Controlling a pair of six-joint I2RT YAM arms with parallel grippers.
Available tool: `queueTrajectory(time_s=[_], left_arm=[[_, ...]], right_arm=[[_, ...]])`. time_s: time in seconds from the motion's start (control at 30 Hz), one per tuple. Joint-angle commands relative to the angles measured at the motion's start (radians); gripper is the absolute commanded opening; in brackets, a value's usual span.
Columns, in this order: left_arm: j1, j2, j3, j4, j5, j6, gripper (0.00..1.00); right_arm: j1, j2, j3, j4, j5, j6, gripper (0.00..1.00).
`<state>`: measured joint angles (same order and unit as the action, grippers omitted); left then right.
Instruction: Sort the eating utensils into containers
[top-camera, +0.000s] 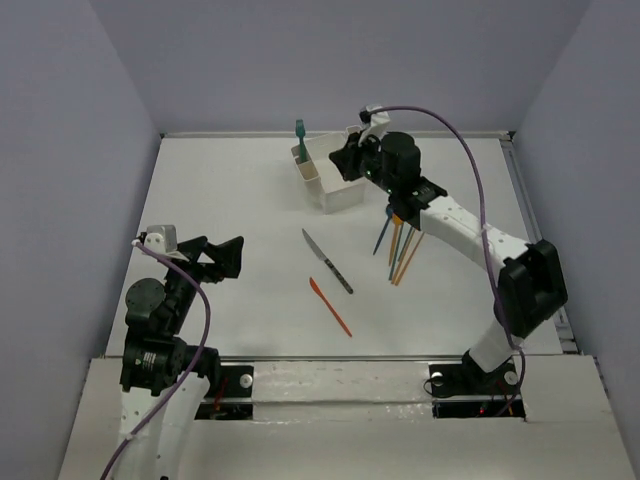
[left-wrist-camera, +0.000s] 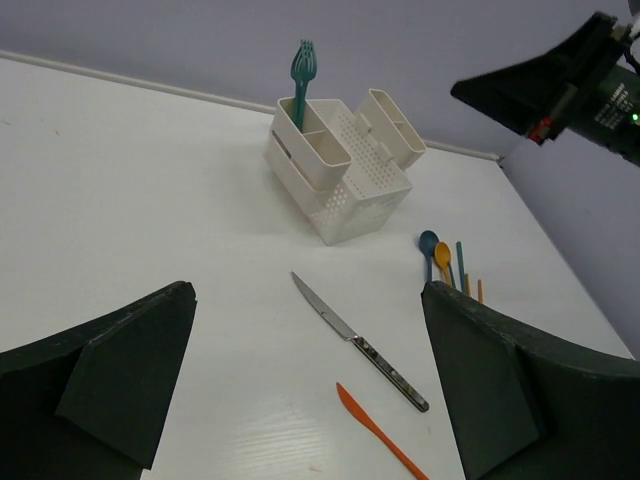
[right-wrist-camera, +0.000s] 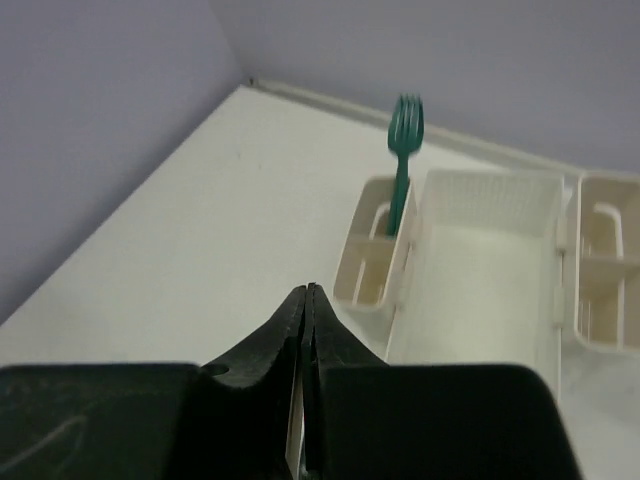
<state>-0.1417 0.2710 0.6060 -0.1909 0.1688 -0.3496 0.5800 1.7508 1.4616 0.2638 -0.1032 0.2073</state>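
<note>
The white caddy (top-camera: 322, 182) stands at the back middle of the table. A teal fork (top-camera: 299, 133) stands upright in its left slot. My right gripper (top-camera: 343, 160) hovers over the caddy, shut and empty; in the right wrist view its tips (right-wrist-camera: 308, 292) meet above the caddy's (right-wrist-camera: 480, 290) near left corner, the fork (right-wrist-camera: 404, 150) beyond. A steel knife (top-camera: 328, 262) and an orange knife (top-camera: 330, 306) lie mid-table. The blue spoon (left-wrist-camera: 428, 243), orange spoon (left-wrist-camera: 443, 253) and a teal handle (left-wrist-camera: 460, 258) lie bundled to the right. My left gripper (top-camera: 222, 247) is open and empty, left of the knives.
In the left wrist view the steel knife (left-wrist-camera: 360, 342) and orange knife (left-wrist-camera: 380, 435) lie between my open fingers (left-wrist-camera: 120, 380), with the caddy (left-wrist-camera: 340, 165) and fork (left-wrist-camera: 302, 72) beyond. The right arm (top-camera: 470, 235) reaches over the spoon bundle (top-camera: 398, 245).
</note>
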Motion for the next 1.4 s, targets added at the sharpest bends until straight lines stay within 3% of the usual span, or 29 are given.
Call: queueTrajectory(time_s=[0.0,0.03,0.1,0.17,0.2,0.3,0.47,0.8,0.93,1.07,1.27,1.33,1.37], left_arm=[[0.008,0.004,-0.002,0.056,0.024,0.004,0.99],[0.008,0.005,-0.003,0.057,0.026,0.004,0.99],[0.008,0.004,-0.003,0.061,0.032,0.004,0.99],[0.017,-0.001,-0.005,0.062,0.034,0.004,0.99],[0.017,-0.003,-0.003,0.062,0.034,0.004,0.99],[0.017,-0.007,-0.003,0.062,0.032,0.004,0.99],[0.017,-0.009,-0.005,0.062,0.035,0.004,0.99],[0.017,-0.016,-0.006,0.064,0.041,0.004,0.99],[0.017,-0.015,-0.008,0.067,0.047,0.003,0.99],[0.017,-0.015,-0.008,0.067,0.049,0.004,0.99],[0.017,-0.023,-0.008,0.065,0.047,0.004,0.99],[0.017,-0.024,-0.006,0.064,0.047,0.006,0.99],[0.017,-0.024,-0.008,0.065,0.047,0.004,0.99]], right_arm=[[0.001,-0.141,-0.211,-0.271,-0.039,0.084,0.05],[0.001,-0.158,-0.234,-0.314,-0.035,0.081,0.06],[0.001,-0.198,-0.291,-0.403,-0.015,0.073,0.15],[0.014,-0.214,-0.316,-0.454,-0.004,0.060,0.29],[0.036,-0.217,-0.323,-0.497,0.014,0.055,0.41],[0.069,-0.192,-0.342,-0.535,0.033,0.035,0.54],[0.127,-0.084,-0.293,-0.593,0.099,0.014,0.60],[0.225,0.119,-0.176,-0.655,0.177,0.001,0.61],[0.262,0.179,-0.146,-0.656,0.214,0.018,0.58],[0.284,0.245,-0.109,-0.681,0.252,0.018,0.48],[0.284,0.286,-0.087,-0.692,0.266,0.024,0.16],[0.284,0.288,-0.090,-0.684,0.248,0.018,0.00],[0.284,0.285,-0.090,-0.681,0.244,0.015,0.00]])
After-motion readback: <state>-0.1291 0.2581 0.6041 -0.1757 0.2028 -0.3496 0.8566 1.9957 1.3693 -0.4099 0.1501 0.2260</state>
